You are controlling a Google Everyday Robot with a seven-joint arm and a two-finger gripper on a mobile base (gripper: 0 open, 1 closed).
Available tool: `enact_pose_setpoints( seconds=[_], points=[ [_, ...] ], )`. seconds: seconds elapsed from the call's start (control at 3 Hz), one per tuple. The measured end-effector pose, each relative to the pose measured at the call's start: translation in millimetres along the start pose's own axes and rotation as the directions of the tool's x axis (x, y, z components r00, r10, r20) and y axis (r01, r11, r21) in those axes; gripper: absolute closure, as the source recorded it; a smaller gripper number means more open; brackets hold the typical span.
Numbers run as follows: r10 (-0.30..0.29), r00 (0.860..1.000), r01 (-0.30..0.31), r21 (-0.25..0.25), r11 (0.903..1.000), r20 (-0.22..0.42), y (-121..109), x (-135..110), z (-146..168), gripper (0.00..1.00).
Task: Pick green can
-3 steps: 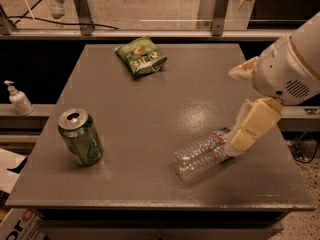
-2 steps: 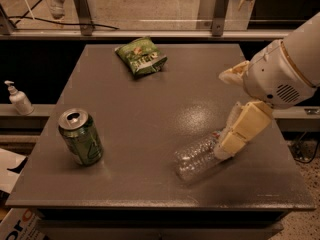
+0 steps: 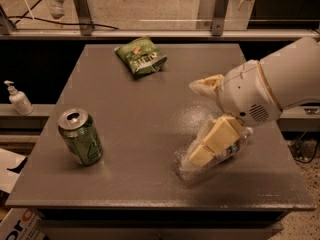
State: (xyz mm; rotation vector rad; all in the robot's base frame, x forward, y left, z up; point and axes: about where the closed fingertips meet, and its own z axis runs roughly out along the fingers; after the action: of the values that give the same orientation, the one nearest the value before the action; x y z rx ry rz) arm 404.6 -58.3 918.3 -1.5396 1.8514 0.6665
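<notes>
You see the gripper [image 3: 194, 122], fingers apart, over the clear bottle [image 3: 186, 165] on the right of the grey table [image 3: 145, 114]. The green can [image 3: 81, 138] stands upright near the left edge, with a glass railing [image 3: 150, 6] behind.

Grey table [image 3: 150, 109]: green can [image 3: 81, 139], snack bag [image 3: 141, 56], plastic bottle [image 3: 184, 165] (jaws over it).

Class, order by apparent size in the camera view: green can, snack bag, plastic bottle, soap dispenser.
Largest: plastic bottle, partly behind the open tool.
Then green can and snack bag, alike; can nearer.
Last: soap dispenser.
</notes>
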Motion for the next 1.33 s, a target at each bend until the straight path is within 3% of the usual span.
enact_pose_setpoints(
  seconds=[0.33, 0.67, 1.0, 1.33],
  points=[
    [0.011, 0.997, -0.009, 0.025, 0.9996, -0.072, -8.5, 5.5, -18.3, 0.0],
    [0.008, 0.998, -0.003, 0.073, 0.9973, -0.068, -17.6, 25.4, -8.5, 0.0],
    [0.001, 1.0, -0.003, 0.127, 0.9919, 0.016, -36.8, 24.2, 16.0, 0.0],
    [-0.022, 0.992, 0.006, 0.126, 0.9921, 0.124, -48.7, 0.6, 38.4, 0.0]
  ],
)
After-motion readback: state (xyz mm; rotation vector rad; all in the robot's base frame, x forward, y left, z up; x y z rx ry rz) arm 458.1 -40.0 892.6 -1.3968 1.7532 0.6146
